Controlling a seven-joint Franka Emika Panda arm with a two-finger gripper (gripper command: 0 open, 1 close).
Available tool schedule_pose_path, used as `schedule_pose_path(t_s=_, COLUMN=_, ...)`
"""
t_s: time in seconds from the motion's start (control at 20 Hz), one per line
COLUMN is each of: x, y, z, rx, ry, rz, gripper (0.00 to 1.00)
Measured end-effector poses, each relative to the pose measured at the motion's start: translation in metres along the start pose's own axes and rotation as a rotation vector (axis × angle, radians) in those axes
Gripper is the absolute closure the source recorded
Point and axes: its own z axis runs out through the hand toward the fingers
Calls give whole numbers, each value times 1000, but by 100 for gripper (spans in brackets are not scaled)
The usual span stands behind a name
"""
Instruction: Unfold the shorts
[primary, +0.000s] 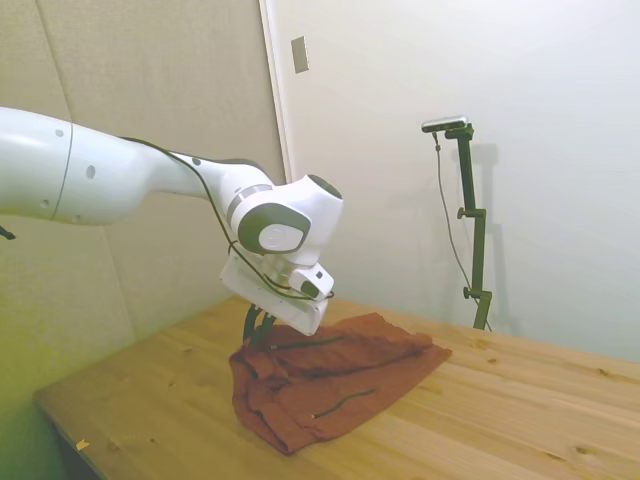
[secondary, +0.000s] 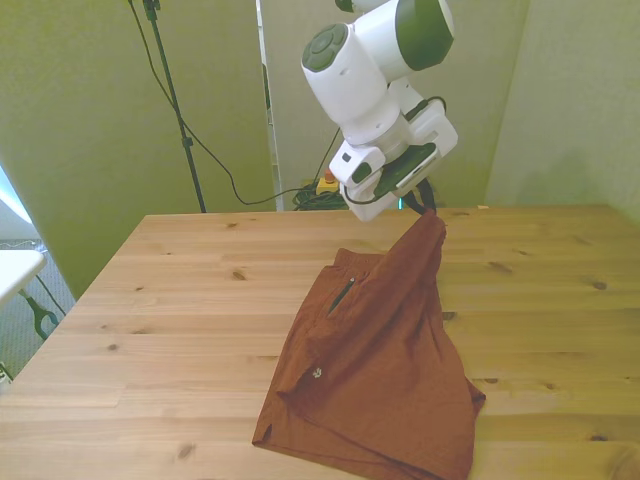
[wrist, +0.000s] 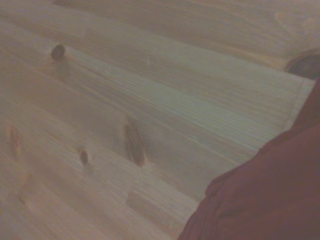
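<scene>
- One pair of shorts (secondary: 380, 370), rust-brown, lies on the one wooden desk (secondary: 180, 300); most of the cloth rests flat, spread toward the near edge in the front view.
- One corner of the shorts is lifted into a peak, pulled up off the desk to the claw (secondary: 430, 208), which is pinched onto that corner.
- One white arm (primary: 120, 175) reaches over the desk, its head tilted above the raised cloth.
- Two thin dark pocket lines show on the shorts in the side view (primary: 330, 380); the front view shows only one clearly, near the fold on the front view's left.
- The claw's fingers are dark and curved: in the side view (primary: 258, 328) they show plainly below the arm's head, their tips sunk into the cloth.
- The lower hem of the shorts is cut off by the bottom edge of the front view.
- The wrist view is blurred; it shows bare desk boards (wrist: 125, 100) with several knots and a dark red mass of shorts (wrist: 265, 200) in one corner.
- No containers show on the desk.
</scene>
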Motion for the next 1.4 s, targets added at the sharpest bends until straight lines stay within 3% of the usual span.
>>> schedule_pose_path(t_s=0.1, x=-7, y=-7, z=12, rx=-13, ry=0, rz=-10, gripper=100)
schedule_pose_path(t_s=0.15, x=-10, y=-11, z=18, rx=-19, ry=2, rz=-12, gripper=0)
schedule_pose_path(t_s=0.55, x=-16, y=-31, z=41, rx=-55, ry=-1, rz=2, gripper=0)
schedule_pose_path(t_s=1.1, x=-16, y=-51, z=30, rx=-34, ry=26, rz=7, gripper=0)
schedule_pose_path(t_s=1.2, x=-11, y=-62, z=34, rx=-21, ry=53, rz=46, gripper=0)
schedule_pose_path(t_s=1.4, x=24, y=-71, z=34, rx=10, ry=215, rz=203, gripper=0)
